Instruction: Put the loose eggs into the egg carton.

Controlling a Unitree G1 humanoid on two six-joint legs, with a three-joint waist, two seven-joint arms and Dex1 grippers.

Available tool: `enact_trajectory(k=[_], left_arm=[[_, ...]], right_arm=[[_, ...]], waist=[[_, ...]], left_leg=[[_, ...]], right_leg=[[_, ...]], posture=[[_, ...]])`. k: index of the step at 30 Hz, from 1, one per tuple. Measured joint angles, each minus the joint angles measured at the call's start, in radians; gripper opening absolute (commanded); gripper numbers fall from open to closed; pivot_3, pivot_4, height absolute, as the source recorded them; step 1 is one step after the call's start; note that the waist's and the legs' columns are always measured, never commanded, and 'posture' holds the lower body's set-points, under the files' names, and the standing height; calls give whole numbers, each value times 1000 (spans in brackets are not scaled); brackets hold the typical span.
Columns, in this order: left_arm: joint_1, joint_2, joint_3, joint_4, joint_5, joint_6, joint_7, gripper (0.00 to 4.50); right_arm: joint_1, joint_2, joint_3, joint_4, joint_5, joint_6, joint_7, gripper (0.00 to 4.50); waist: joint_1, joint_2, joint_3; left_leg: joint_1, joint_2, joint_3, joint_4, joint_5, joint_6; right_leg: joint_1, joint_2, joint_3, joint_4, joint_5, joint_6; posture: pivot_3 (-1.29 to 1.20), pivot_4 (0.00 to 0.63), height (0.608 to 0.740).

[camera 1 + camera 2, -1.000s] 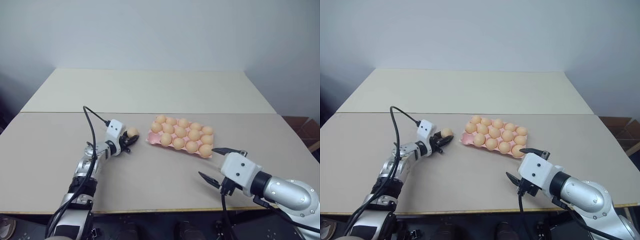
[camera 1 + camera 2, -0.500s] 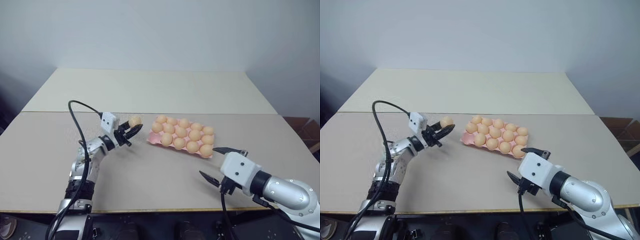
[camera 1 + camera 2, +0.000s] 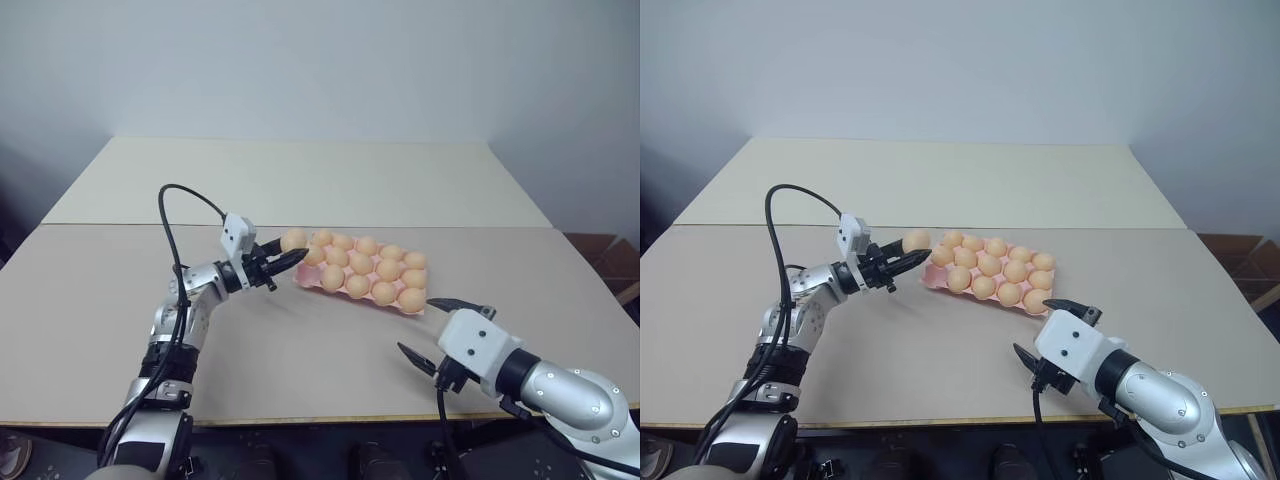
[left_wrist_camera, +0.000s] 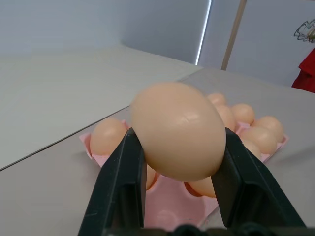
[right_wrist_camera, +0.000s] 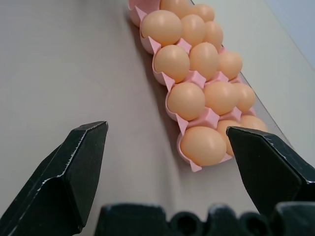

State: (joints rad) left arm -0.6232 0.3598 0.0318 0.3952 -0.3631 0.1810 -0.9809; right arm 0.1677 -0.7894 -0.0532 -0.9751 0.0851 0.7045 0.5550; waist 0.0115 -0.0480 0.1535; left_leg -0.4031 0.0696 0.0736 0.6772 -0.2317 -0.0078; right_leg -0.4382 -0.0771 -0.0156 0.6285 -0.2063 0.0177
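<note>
With fourteen of the fifteen cups in the carton [image 3: 320, 282] already holding eggs, the task looks nearly done. Only the cup at the carton's near-left corner seems to be bare, as the left wrist view shows pink there.

Clamped between the fingers of the left end effector [image 3: 290, 250] is the one loose egg [image 3: 294, 240], held in the air just at the carton's left edge, above the desk [image 3: 300, 350]. No other loose egg lies on the desk.

Off to the right, the right end effector [image 3: 438, 331] hangs with its fingers spread wide and nothing in them, near the carton's right end.

What is left, I judge, is to lower the held egg into the bare cup and let go.
</note>
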Motion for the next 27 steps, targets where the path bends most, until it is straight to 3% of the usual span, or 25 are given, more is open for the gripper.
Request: enact_trajectory(k=[10, 18, 22, 27], left_arm=[[-74, -39, -13, 168, 51, -131, -22, 4462], [-51, 15, 25, 161, 37, -134, -38, 4488], [56, 149, 74, 23, -13, -86, -111, 4488], [304, 401, 164, -223, -128, 6, -315, 4488]], right_arm=[[37, -1, -14, -14, -4, 5, 5, 4500], [41, -2, -19, -15, -6, 5, 5, 4500], [62, -24, -71, -21, -4, 6, 28, 4500], [103, -73, -201, -22, 38, -21, 141, 4500]], waist=[[2, 0, 0], [-7, 0, 0], [-14, 0, 0], [-20, 1, 0]], left_leg=[[-2, 0, -1, 1, 0, 0], [-2, 0, -2, 1, 0, 0], [-2, 0, -2, 0, 0, 0], [-1, 2, -2, -1, 0, 0]], right_leg=[[0, 0, -1, -1, 0, 0], [-1, 0, -1, 0, 0, 0], [-1, 0, -1, 0, 0, 0], [-2, 0, -1, -1, -4, -5]], posture=[[0, 150, 740], [0, 150, 740], [0, 150, 740], [0, 150, 740]])
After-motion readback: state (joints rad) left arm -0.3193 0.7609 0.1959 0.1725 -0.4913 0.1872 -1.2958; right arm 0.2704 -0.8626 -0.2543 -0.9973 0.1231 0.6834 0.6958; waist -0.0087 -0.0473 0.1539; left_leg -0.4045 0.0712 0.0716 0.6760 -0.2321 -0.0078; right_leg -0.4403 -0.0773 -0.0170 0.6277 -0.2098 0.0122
